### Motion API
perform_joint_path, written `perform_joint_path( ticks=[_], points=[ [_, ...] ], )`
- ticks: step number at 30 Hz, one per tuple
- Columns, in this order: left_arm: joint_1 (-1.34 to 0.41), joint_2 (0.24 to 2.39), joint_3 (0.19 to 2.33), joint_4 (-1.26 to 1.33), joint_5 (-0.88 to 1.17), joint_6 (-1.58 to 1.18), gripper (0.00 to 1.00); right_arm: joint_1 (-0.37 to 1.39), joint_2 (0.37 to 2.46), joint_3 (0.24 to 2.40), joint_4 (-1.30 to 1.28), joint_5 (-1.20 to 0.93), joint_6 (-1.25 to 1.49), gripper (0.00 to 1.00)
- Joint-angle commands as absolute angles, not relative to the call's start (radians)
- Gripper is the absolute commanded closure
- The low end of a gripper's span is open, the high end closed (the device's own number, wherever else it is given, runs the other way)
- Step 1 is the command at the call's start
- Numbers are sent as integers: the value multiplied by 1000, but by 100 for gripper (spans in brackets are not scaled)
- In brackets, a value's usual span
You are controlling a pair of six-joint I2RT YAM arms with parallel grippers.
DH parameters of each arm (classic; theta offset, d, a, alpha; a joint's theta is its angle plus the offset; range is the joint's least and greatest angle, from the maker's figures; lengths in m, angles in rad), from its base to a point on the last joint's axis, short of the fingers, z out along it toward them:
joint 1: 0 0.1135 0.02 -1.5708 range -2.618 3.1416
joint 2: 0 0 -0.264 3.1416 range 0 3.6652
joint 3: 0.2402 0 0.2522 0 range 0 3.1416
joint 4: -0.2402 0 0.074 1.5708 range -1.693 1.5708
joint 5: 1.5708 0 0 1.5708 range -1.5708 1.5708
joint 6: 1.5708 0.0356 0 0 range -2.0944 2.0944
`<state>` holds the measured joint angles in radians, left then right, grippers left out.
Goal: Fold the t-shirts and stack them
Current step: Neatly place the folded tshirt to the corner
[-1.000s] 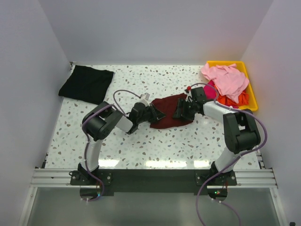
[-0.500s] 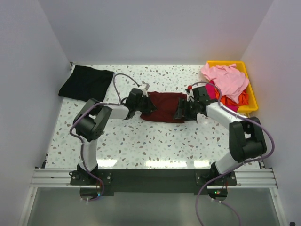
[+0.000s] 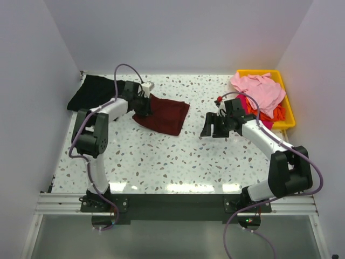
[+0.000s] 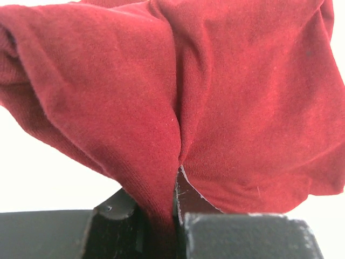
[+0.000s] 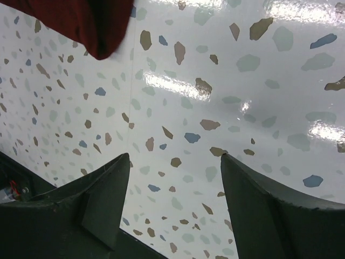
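The left gripper [image 3: 144, 102] clamped an edge of the maroon t-shirt [image 3: 166, 114], just beside the black t-shirt [image 3: 94, 93]. The right gripper [image 3: 207, 128], jaws apart and empty, hung beyond the maroon cloth, well apart.

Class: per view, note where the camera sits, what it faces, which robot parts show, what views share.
Top external: above, behind the bases, looking down on the table; left arm, right arm.
Left wrist: faces the maroon t-shirt, left gripper shut on it.
Right wrist: faces the table; right gripper open.
Shared: that t-shirt.
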<state>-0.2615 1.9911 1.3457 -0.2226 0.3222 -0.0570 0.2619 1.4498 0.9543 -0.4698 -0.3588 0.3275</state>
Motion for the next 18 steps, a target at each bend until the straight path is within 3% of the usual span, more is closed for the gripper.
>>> perform_joint_path(
  ticks=[1,18],
  points=[
    [-210,1925,1434,-368,393,110,100,264,1413,950,-500,-391,291,28],
    [54,1976,1818,-679,521,259,100,264,1473,931,-469,-482,261,28]
  ],
)
